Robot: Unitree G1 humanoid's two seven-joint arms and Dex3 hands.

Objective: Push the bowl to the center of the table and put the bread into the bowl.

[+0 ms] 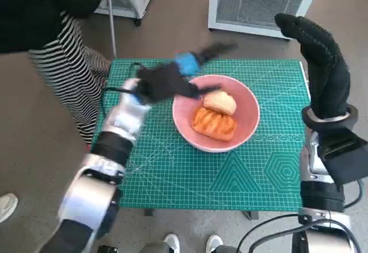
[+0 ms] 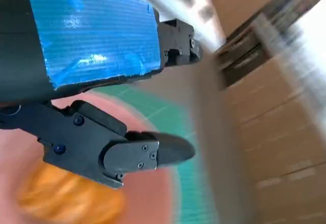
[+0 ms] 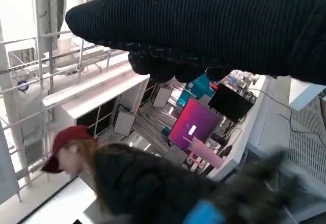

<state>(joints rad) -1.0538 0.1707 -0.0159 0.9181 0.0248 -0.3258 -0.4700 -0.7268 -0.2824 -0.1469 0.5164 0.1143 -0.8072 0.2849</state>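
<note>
A pink bowl sits near the middle of the green mat. Two pieces of bread lie in it: a pale roll and an orange grilled piece. My left hand is motion-blurred above the bowl's left rim, fingers spread and holding nothing. The left wrist view shows that hand with its fingers free over the bowl and the orange bread. My right hand is raised at the table's right edge, fingers stretched out and empty; its glove fills the right wrist view's top.
A person in striped clothing stands close to the table's left side. White grilled units stand on the floor behind the table. Shoes show at the front edge. A person in a red cap appears in the right wrist view.
</note>
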